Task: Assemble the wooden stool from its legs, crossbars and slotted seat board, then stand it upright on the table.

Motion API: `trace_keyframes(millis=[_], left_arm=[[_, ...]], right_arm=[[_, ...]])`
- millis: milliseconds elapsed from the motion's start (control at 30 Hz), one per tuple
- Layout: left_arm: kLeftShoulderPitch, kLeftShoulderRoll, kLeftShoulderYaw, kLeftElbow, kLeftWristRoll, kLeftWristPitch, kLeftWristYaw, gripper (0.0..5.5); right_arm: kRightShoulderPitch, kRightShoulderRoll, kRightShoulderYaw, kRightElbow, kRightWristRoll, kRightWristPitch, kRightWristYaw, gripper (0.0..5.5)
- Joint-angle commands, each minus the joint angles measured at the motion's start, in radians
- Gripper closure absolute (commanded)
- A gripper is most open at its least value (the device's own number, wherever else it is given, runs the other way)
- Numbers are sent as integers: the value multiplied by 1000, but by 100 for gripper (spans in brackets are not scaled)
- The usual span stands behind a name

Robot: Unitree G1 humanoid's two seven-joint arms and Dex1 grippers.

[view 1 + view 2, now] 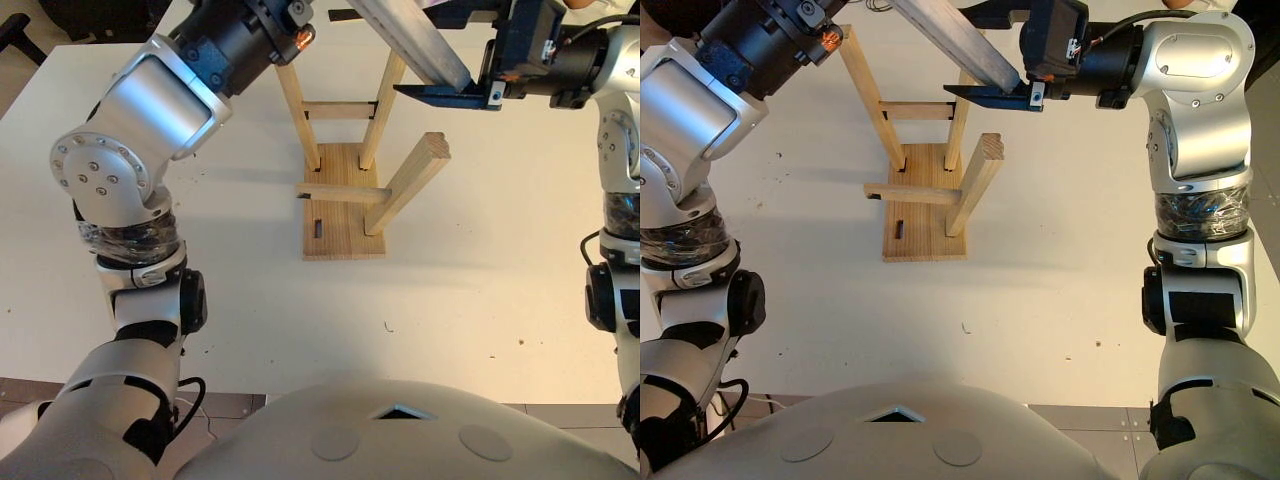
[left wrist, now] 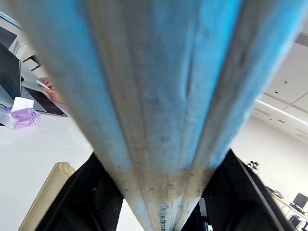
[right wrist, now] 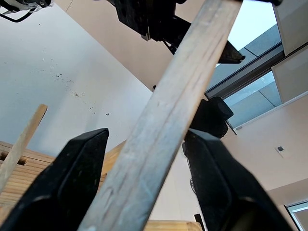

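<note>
The left arm bends at the elbow and its forearm runs toward the far middle of the desk (image 1: 480,250). There the left claw (image 2: 161,159) is closed on a loose leg (image 1: 415,40), with a dark finger pressed against each side. That leg hangs in the air, slanting down to the right above the stool parts.

The right arm comes in from the right with its forearm level and pointing left. The right claw (image 3: 147,137) is spread wide around the leg's lower end, and a gap shows beside one finger.

Below, the seat board (image 1: 340,235) lies flat on the desk. Two far legs (image 1: 298,110) stand on it, joined by a crossbar (image 1: 338,110). A third leg (image 1: 410,180) leans rightward at the near right, with its own crossbar (image 1: 340,192) reaching left.
</note>
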Motion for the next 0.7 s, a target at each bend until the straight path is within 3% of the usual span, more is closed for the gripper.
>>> trace_keyframes(millis=[33, 167, 200, 567, 700], left_arm=[[6, 17, 2, -29, 24, 8, -27, 343], [-1, 11, 7, -16, 38, -1, -25, 343], [-5, 10, 8, -8, 38, -1, -22, 344], [-26, 56, 64, 20, 102, -13, -56, 344], [-11, 144, 123, 22, 163, 0, -157, 344]], right_arm=[[-21, 10, -3, 11, -15, -13, -17, 285], [-27, 15, -4, 26, -34, -21, -33, 285], [-29, 15, -4, 31, -40, -22, -34, 248], [4, -51, -54, 16, -1, 41, -13, 76], [43, -103, -117, -31, 100, 140, 29, 73]])
